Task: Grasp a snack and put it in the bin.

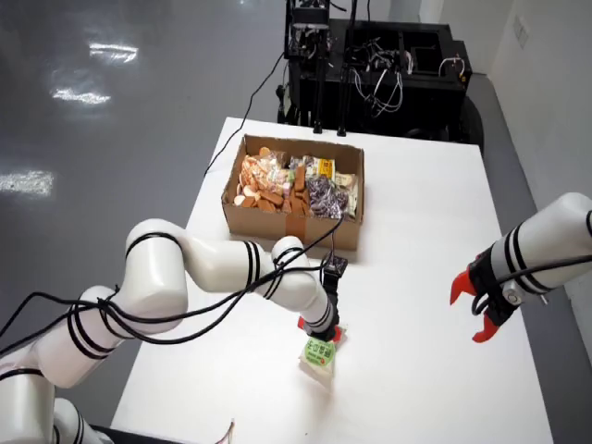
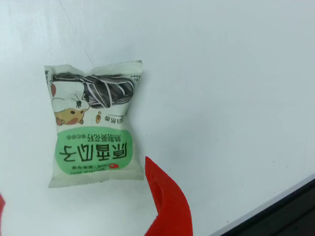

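Observation:
A small cream snack packet (image 1: 319,355) with a green label and a cartoon hamster lies flat on the white table (image 1: 425,203), in front of the box. In the view that rides on the gripper the packet (image 2: 93,125) fills the left half. My gripper (image 1: 321,329) hangs just over the packet's box-side end, open. One red finger (image 2: 167,204) stands to the right of the packet, and a sliver of the other shows at the left edge, so the gripper (image 2: 74,182) straddles the packet's lower end. Nothing is held.
An open cardboard box (image 1: 277,222) holding several snack packets stands behind the gripper in the view from above. A second white arm with an open red gripper (image 1: 476,310) hovers at the right. Black equipment (image 1: 370,65) sits beyond the table's far edge.

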